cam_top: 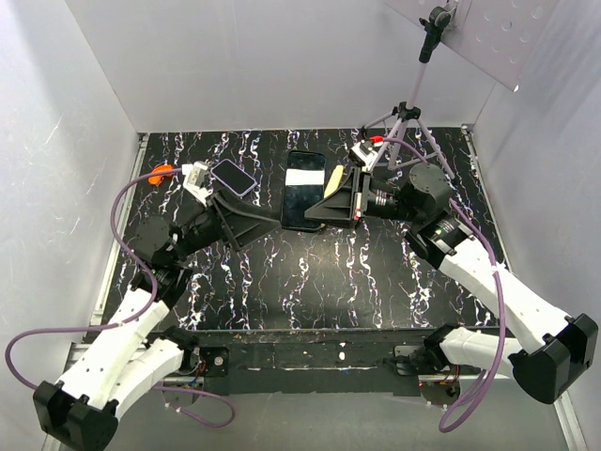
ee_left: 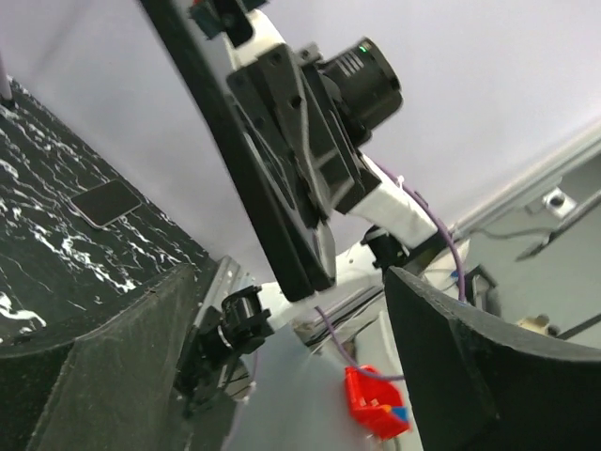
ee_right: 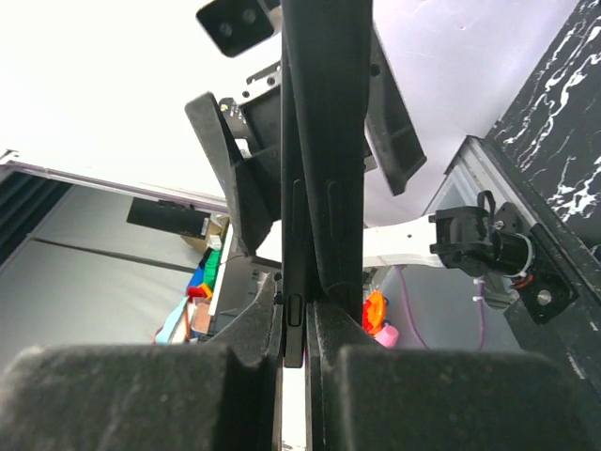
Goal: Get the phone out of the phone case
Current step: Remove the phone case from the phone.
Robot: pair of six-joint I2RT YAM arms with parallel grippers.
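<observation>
Top external view: another phone (cam_top: 235,177), dark screen and lavender rim, lies flat on the counter (cam_top: 310,282) at left. The left claw (cam_top: 268,218) gapes wide just beside the phone case (cam_top: 303,191), a black slab which the right claw (cam_top: 326,205) pinches by its right edge. Open counter spreads toward the arm bases.

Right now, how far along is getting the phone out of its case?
Not done yet: the phone is still in the phone case. In hand: the right end effector is shut on the case's edge, holding it off the table; the left end effector is open and empty. Left: gripping with the left end effector and pulling the phone out of the case.
</observation>
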